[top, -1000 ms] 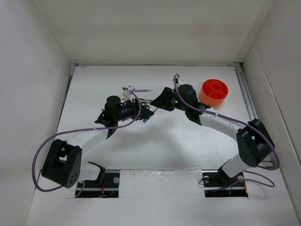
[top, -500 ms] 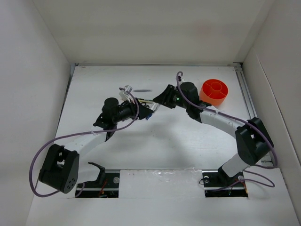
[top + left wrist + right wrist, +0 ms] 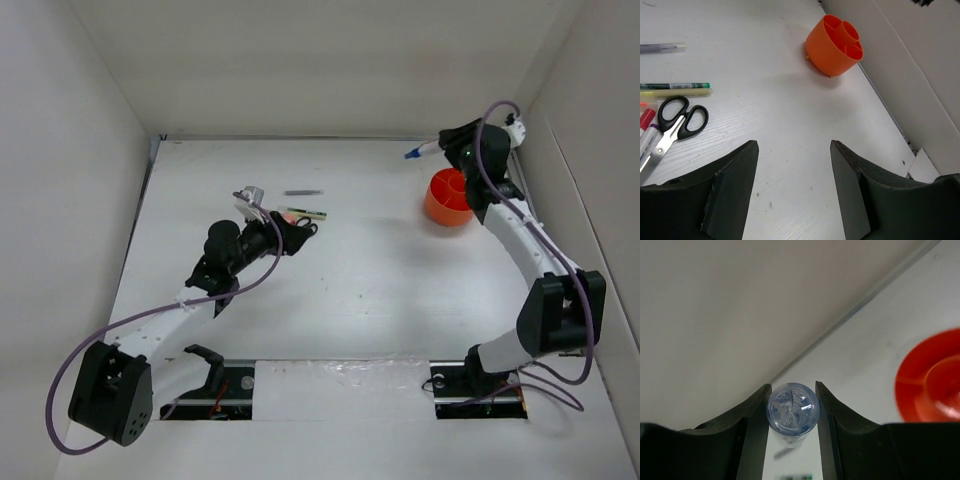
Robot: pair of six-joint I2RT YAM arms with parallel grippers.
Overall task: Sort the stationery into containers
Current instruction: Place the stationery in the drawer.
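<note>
Right jaws: clamped on a blue-tipped pen (image 3: 792, 409), held roughly level, raised near the orange organiser (image 3: 440, 210).
Left jaws: part open, empty, over the tabletop (image 3: 790, 100) beside scissors (image 3: 677, 120) and several pens and markers.
Risk: the pen likely hits the rim and rolls away.
Cause: release before it tips upright over 1 compartment.
</note>
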